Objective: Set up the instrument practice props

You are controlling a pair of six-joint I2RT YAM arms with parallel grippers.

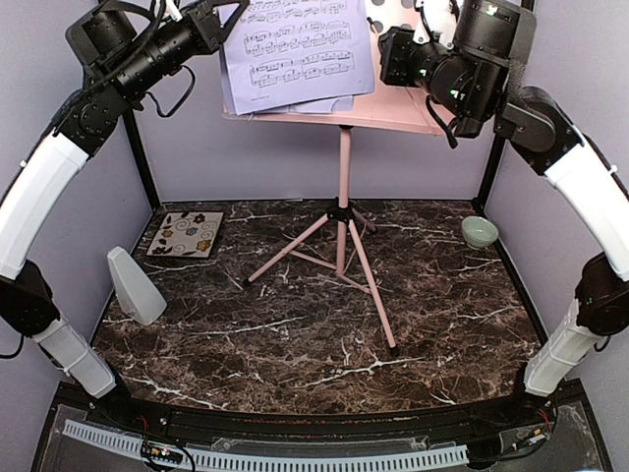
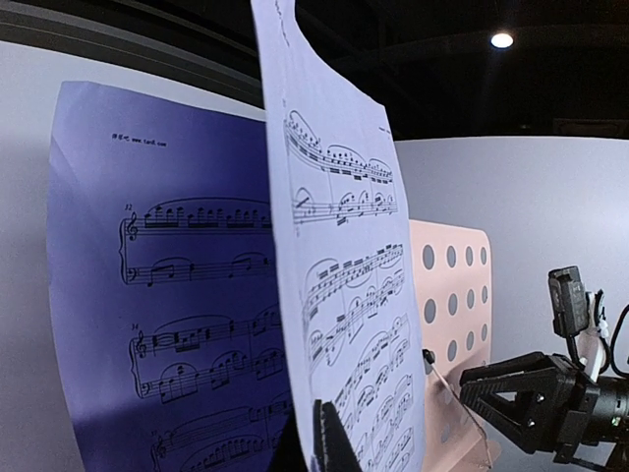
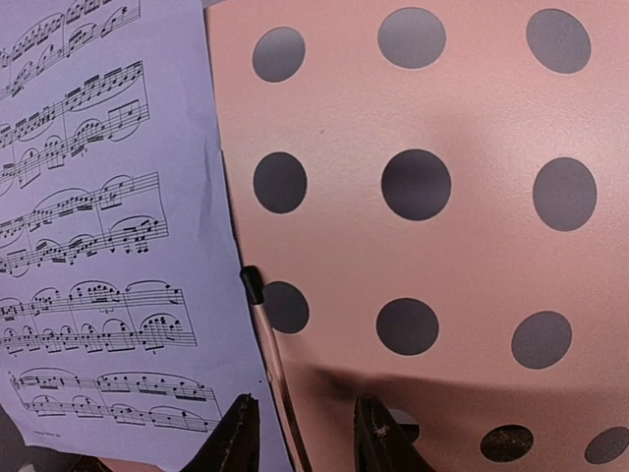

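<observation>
The pink music stand (image 1: 344,167) stands mid-table on its tripod, and several lavender sheet-music pages (image 1: 295,49) lean on its perforated plate (image 3: 442,256). My left gripper (image 1: 224,18) is at the pages' left edge, shut on one page (image 2: 344,246) that curls away from the page behind it (image 2: 157,275). My right gripper (image 3: 305,438) faces the plate's lower part, open. The stand's thin page-holder wire (image 3: 267,344) runs up between its fingers, beside the page's right edge (image 3: 98,226). The grey pyramid metronome (image 1: 136,285) stands at the table's left side.
A floral square tile (image 1: 187,234) lies at the back left. A small pale-green bowl (image 1: 480,232) sits at the back right. The stand's tripod legs (image 1: 373,285) spread over the marble table's middle. Lavender walls enclose the back and sides.
</observation>
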